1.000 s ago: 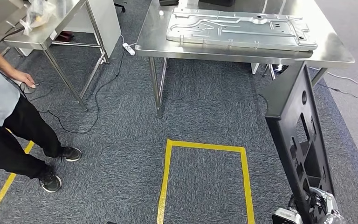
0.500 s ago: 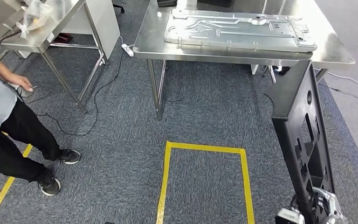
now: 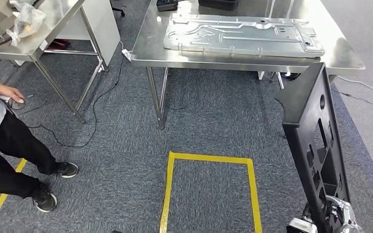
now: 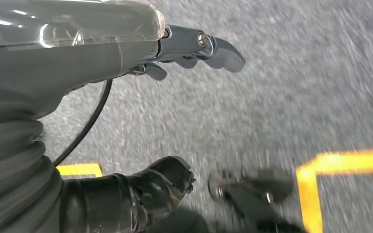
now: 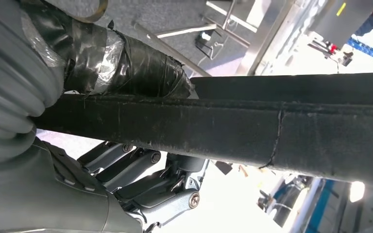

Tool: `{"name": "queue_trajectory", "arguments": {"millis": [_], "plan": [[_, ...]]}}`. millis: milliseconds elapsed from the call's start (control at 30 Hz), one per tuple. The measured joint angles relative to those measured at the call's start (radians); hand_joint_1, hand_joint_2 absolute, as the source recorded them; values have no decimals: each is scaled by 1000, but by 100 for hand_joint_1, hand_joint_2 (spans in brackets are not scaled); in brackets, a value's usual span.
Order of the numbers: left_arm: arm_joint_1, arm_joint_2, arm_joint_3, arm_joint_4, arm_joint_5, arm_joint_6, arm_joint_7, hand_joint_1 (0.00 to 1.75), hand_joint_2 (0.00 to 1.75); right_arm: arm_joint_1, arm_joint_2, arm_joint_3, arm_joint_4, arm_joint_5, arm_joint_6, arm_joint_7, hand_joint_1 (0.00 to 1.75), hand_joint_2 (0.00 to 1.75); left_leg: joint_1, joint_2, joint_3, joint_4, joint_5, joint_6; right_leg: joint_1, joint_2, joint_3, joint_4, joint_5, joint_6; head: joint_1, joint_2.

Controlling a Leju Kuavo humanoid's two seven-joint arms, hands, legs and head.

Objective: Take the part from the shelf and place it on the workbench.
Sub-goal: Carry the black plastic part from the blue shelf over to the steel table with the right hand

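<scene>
My right hand (image 3: 337, 218) sits low at about five o'clock in my head view, and it grips the long black plastic panel with cut-out slots (image 3: 315, 145) by its lower end; the part stands nearly upright, leaning a little, its top corner reaching up toward the near edge of the stainless steel workbench (image 3: 342, 58) at one o'clock. From my right wrist, my tape-wrapped thumb (image 5: 126, 63) lies on one side of the panel's black edge (image 5: 272, 131) and my lighter grey fingers (image 5: 141, 170) curl under the other side, so the part is clamped between them.

My left hand (image 4: 141, 121) hangs over the grey-blue carpet (image 4: 296, 97); thumb and fingers are apart with nothing between them.

On the workbench lies a large flat pressed sheet-metal plate with ribs and holes (image 3: 243, 34), spread across most of the top. A dark object at the bench's far edge is too cropped to identify. I can read no writing or label on any of these things.

At eleven o'clock stands a second steel table (image 3: 53, 34), with a crumpled clear plastic bag (image 3: 24, 22) on it; what is inside I cannot tell. At nine o'clock a person in black trousers and dark shoes (image 3: 14, 150) stands on the carpet. Yellow tape marks a rectangle on the floor (image 3: 209, 189) at six o'clock, and a black cable (image 3: 92, 111) trails under the tables
</scene>
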Motion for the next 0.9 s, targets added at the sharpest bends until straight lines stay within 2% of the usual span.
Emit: {"name": "queue_trajectory", "arguments": {"millis": [67, 100, 133, 200, 233, 267, 300, 367, 400, 433, 467, 533, 600, 633, 700, 733, 767, 800, 833, 900], "plan": [[0, -2, 0, 0, 0, 20, 9, 0, 175, 1, 0, 0, -2, 1, 0, 0, 175, 175, 6, 1, 9, -17, 4, 7, -1, -3, 3, 2, -7, 11, 0, 0], [0, -2, 1, 0, -1, 26, 11, 0, 175, 1, -1, 0, -3, 1, 0, 0, 175, 175, 10, 3, 16, -28, 7, 12, -1, -4, -4, 21, -21, 17, 1, 0], [-1, -3, 1, 0, -1, 30, 12, 0, 175, 1, -1, 0, -3, 2, 0, 0, 175, 175, 14, 5, 22, -38, 9, 16, -3, -6, -22, 60, -42, 23, 2, 0], [-3, -4, 1, 0, -2, 33, 13, 0, 175, 2, -3, 0, -3, 2, -1, 0, 175, 175, 13, 7, 27, -41, 7, 21, -11, -7, -89, 180, -93, 35, 3, 0], [-4, -5, 1, 0, -2, 33, 13, 0, 175, 4, -4, 0, -3, 2, -1, 1, 175, 175, 13, 7, 28, -41, 4, 20, -16, -7, -122, 231, -105, 40, 3, 0], [-4, -6, 1, 0, -3, 33, 13, 0, 175, 5, -6, 0, -3, 2, -1, 1, 175, 175, 14, 7, 31, -40, 1, 19, -21, -8, -141, 253, -98, 45, 3, 0], [-4, -6, 1, 0, -3, 33, 13, 0, 175, 5, -7, 0, -3, 2, -1, 1, 175, 175, 16, 8, 35, -38, -4, 16, -26, -9, -142, 238, -71, 49, 3, 0], [-4, -8, 1, 0, -4, 32, 12, 0, 175, 5, -8, 0, -2, 2, -1, 1, 175, 175, 21, 9, 45, -32, -15, 5, -33, -20, -99, 124, 6, 55, 3, 0], [-4, -8, 2, 0, -5, 31, 11, 0, 175, 4, -9, 0, -2, 2, -1, 1, 175, 175, 20, 9, 47, -26, -22, -2, -31, -28, -77, 68, 32, 56, 4, 0], [-5, -8, 2, 0, -5, 28, 9, 0, 175, 3, -9, 0, -2, 2, -1, 1, 175, 175, 19, 9, 47, -22, -26, -9, -29, -35, -63, 32, 44, 52, 3, 0], [-5, -8, 2, 0, -5, 25, 6, 0, 175, 2, -9, 0, -1, 2, -1, 1, 175, 175, 17, 10, 47, -20, -29, -16, -26, -38, -59, 18, 44, 47, 3, 0], [-6, -9, 2, 0, -4, 17, -1, 0, 175, 2, -10, 0, -1, 2, -1, 2, 175, 175, 16, 17, 48, -21, -32, -27, -22, -31, -61, 18, 43, 30, 1, 0], [-6, -8, 2, 0, -3, 11, -8, 0, 175, 2, -10, 0, -1, 3, -1, 2, 175, 175, 20, 17, 43, -1, -50, -35, -23, -25, -57, 12, 45, 14, 1, 0], [-6, -8, 3, 0, -2, 6, -12, 0, 175, 1, -10, 0, -1, 3, -1, 1, 175, 175, 22, 13, 27, 37, -73, -38, -23, -24, -54, 9, 46, 6, 1, 0], [-6, -8, 3, 0, -1, -7, -19, 0, 175, 0, -10, 0, -1, 3, -1, 2, 175, 175, 22, 5, -36, 166, -135, -39, -19, -23, -51, 8, 44, -4, 1, 0], [-6, -8, 3, 0, 0, -13, -22, 0, 175, -1, -10, 0, 0, 3, -1, 2, 175, 175, 22, 3, -69, 230, -157, -39, -16, -21, -51, 8, 43, -6, 1, 0], [-4, -8, 3, 0, 0, -18, -24, 0, 175, -1, -11, 0, 0, 3, -1, 2, 175, 175, 22, 3, -90, 266, -160, -37, -13, -19, -49, 9, 42, -8, 1, 0], [-3, -8, 4, 0, 0, -21, -25, 0, 175, -2, -11, 0, 0, 4, -1, 2, 175, 175, 22, 3, -94, 265, -144, -34, -11, -16, -46, 9, 41, -10, 1, 0], [-2, -8, 4, 0, 0, -23, -26, 0, 175, -2, -11, 0, 0, 5, -1, 1, 175, 175, 21, 2, -78, 223, -110, -29, -9, -13, -43, 9, 39, -10, 1, 0], [-2, -6, 4, 0, 0, -26, -26, 0, 175, -3, -11, 0, 0, 10, -1, 0, 175, 175, 15, 0, -18, 89, -41, -14, -4, -8, -37, 9, 36, -8, 1, 0]]}}
